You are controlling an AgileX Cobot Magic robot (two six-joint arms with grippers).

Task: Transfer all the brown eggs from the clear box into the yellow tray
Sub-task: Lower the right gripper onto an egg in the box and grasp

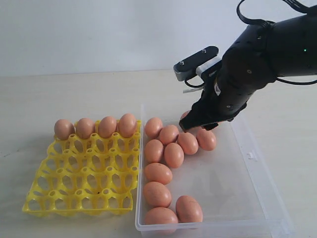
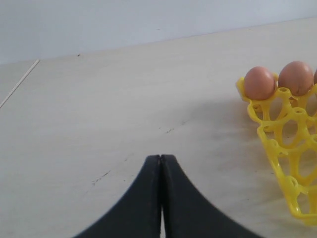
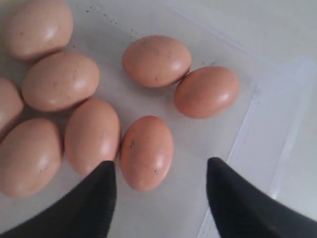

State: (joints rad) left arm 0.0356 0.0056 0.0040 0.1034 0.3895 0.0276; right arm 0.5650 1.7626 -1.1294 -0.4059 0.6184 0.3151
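Done: four brown eggs (image 1: 107, 127) sit along one edge of the yellow tray (image 1: 52, 147).
Remaining: about a dozen lie in the clear box (image 1: 223, 183), a few right beneath my right hand (image 3: 161, 166).
Right hand: spread, empty, poised over one egg.
Left hand (image 2: 161, 159): pressed together, holding nothing, tray off to its side.
Hidden: my arm covers an egg or two; exact count unsure.

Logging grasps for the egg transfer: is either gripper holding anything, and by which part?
Nothing is held. The right gripper stands open over the brown eggs in the clear box, gripping none; the left gripper is shut on nothing.
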